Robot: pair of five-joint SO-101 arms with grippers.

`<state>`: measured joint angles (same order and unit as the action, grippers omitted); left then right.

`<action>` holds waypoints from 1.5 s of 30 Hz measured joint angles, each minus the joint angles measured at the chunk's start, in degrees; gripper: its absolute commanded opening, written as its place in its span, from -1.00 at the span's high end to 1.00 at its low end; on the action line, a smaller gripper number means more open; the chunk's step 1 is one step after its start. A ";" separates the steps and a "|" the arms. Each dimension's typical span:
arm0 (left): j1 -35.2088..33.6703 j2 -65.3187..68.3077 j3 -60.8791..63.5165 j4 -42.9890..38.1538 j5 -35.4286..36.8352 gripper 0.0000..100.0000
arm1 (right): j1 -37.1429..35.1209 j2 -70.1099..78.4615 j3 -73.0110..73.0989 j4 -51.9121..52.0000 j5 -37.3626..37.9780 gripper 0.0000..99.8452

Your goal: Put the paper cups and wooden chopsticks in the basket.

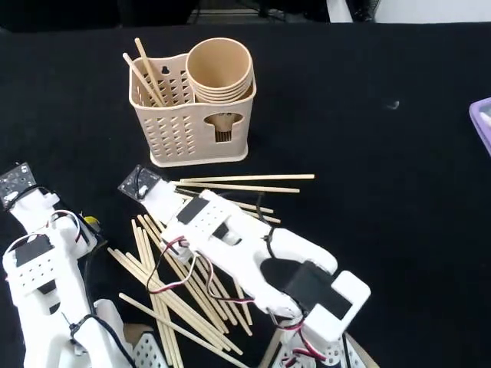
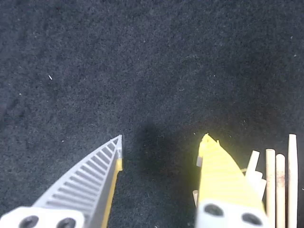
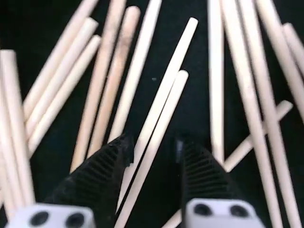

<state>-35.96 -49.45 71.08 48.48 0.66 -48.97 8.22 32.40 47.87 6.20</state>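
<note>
Your right gripper [image 3: 154,142] stands part-open astride two wooden chopsticks [image 3: 164,102], unclamped; your left gripper [image 2: 162,138] gapes empty over black cloth [image 2: 142,57].

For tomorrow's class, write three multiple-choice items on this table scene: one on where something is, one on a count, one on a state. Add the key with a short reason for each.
1. Where is the stack of paper cups?
A) inside the basket
B) on the table beside it
C) in a hand

2. How many chopsticks stand in the basket?
A) none
B) two
C) six

3. How is the right hand?
A) shut on a cup
B) shut on a chopstick
C) open over loose chopsticks

Key:
1 A, the cups sit in one compartment of the basket.
2 B, two sticks lean out of the other compartment.
3 C, its fingers stand apart above the sticks.
</note>
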 measured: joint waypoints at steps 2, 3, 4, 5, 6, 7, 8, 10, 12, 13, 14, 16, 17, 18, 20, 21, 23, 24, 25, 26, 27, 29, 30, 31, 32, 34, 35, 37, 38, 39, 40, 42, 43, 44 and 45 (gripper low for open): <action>0.00 0.00 0.00 0.00 0.00 0.48 | 0.09 0.26 -0.62 1.14 0.00 0.99; 0.00 0.00 0.00 0.00 0.00 0.48 | 0.09 0.26 -0.79 1.67 0.00 0.97; 0.00 0.00 0.00 0.00 0.00 0.48 | 0.00 0.35 -0.79 2.37 0.00 0.98; 0.00 0.00 0.00 0.00 0.00 0.48 | 0.00 0.35 -0.97 3.08 0.00 0.98; 0.00 0.00 0.00 0.00 0.00 0.48 | 0.00 0.35 -0.88 3.69 -0.09 0.98; 0.00 0.00 0.00 0.00 0.00 0.48 | 0.00 0.35 -1.05 4.22 -0.09 0.98; 0.00 0.00 0.00 0.00 0.00 0.48 | 0.26 0.35 -1.05 4.57 -0.09 0.98; 0.00 0.00 0.00 0.00 0.00 0.48 | 1.14 0.26 -1.05 5.27 -0.09 0.98; 0.00 0.00 0.00 0.00 0.00 0.48 | 1.76 -1.58 -0.70 6.86 0.70 0.98; 0.00 0.00 0.00 0.00 0.00 0.48 | 1.93 -2.99 -0.62 8.44 1.14 0.98; 0.00 0.00 0.00 0.00 0.00 0.48 | 2.02 -4.92 -0.53 9.93 1.49 0.98; 0.00 0.00 0.00 0.00 0.00 0.48 | 2.20 -10.37 -0.53 12.40 1.85 0.98; 0.00 0.00 0.00 0.00 0.00 0.48 | 2.20 -13.54 -0.53 13.63 1.93 0.98; 0.00 0.00 0.00 0.00 0.00 0.48 | 2.20 -16.88 -0.53 14.77 1.93 0.98; 0.00 0.00 0.00 0.00 0.00 0.48 | 2.20 -23.65 -0.53 16.97 2.02 0.98; 0.00 0.00 0.00 0.00 0.00 0.48 | 2.29 -26.99 -0.53 17.85 2.02 0.98; 0.00 0.00 0.00 0.00 0.00 0.48 | 2.29 -33.49 -0.70 19.69 2.29 0.98; 0.00 0.00 0.00 0.00 0.00 0.48 | 2.64 -36.31 -1.76 20.31 3.25 0.98; 0.00 0.00 0.00 0.00 0.00 0.48 | 3.16 -39.21 -2.99 20.66 4.04 0.98; 0.00 0.00 0.00 0.00 0.00 0.48 | 4.04 -41.93 -4.92 20.57 4.57 0.98; 0.00 0.00 0.00 0.00 0.00 0.48 | 4.92 -44.31 -6.86 20.04 4.92 0.98; 0.00 0.00 0.00 0.00 0.00 0.48 | 7.30 -47.21 -10.46 15.47 5.36 0.98; 0.00 0.00 0.00 0.00 0.00 0.48 | 8.79 -47.82 -11.52 11.78 5.36 0.98; 0.00 0.00 0.00 0.00 0.00 0.48 | 10.37 -48.00 -12.04 7.30 5.27 0.98; 0.00 0.00 0.00 0.00 0.00 0.48 | 11.34 -48.00 -12.31 2.55 5.27 0.98; 0.00 0.00 0.00 0.00 0.00 0.48 | 12.22 -47.12 -12.40 -8.09 3.69 0.98; 0.00 0.00 0.00 0.00 0.00 0.48 | 12.22 -46.24 -12.40 -13.45 1.85 0.98; 0.00 0.00 0.00 0.00 0.00 0.48 | 12.31 -43.87 -12.40 -23.82 -1.93 0.98; 0.00 0.00 0.00 0.00 0.00 0.48 | 12.40 -42.46 -12.40 -28.84 -3.08 0.98; 0.00 0.00 0.00 0.00 0.00 0.48 | 12.48 -40.79 -12.40 -33.32 -3.43 0.98; 0.00 0.00 0.00 0.00 0.00 0.48 | 12.57 -38.95 -13.10 -37.27 -3.43 0.98; 0.00 0.00 0.00 0.00 0.00 0.48 | 13.10 -34.73 -16.18 -42.64 -3.43 0.98; 0.00 0.00 0.00 0.00 0.00 0.48 | 13.45 -32.79 -17.93 -44.13 -3.25 0.98; 0.00 0.00 0.00 0.00 0.00 0.48 | 13.71 -30.68 -19.78 -45.19 -3.08 0.98; 0.00 0.00 0.00 0.00 0.00 0.48 | 13.89 -28.40 -21.89 -45.71 -2.90 0.98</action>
<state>-35.96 -49.45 71.08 48.48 0.66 -35.08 -20.18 10.51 2.15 3.30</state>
